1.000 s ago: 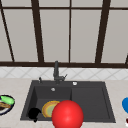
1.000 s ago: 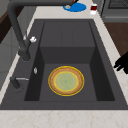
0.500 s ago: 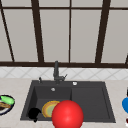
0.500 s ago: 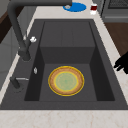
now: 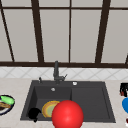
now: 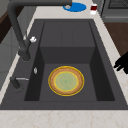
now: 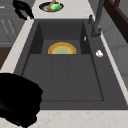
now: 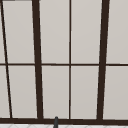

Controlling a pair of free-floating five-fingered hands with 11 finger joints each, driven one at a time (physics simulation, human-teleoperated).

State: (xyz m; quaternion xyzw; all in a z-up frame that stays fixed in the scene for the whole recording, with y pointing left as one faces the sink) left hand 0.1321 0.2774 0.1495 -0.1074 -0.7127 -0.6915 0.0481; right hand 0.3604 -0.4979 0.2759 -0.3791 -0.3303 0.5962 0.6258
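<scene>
A yellow plate (image 5: 48,108) with a greenish middle lies flat in the left basin of the dark sink (image 5: 90,100); it is also in the left side view (image 6: 66,80) and the right side view (image 7: 62,48). My left hand (image 5: 33,113) hovers over the sink's front left rim, fingers loosely spread, holding nothing (image 6: 122,63) (image 7: 22,8). My right hand (image 5: 123,88) hangs over the counter right of the sink, above a blue plate (image 5: 125,105), and looms large in the right side view (image 7: 20,100). A red ball (image 5: 67,115) sits in front of the plate in the front view.
A dark faucet (image 5: 56,72) stands behind the left basin. On the left counter is a dish (image 5: 2,111) with green food (image 7: 51,6). A red cup (image 6: 93,7) stands by the blue plate (image 6: 75,7). The right half of the sink is a flat drainer (image 7: 65,75).
</scene>
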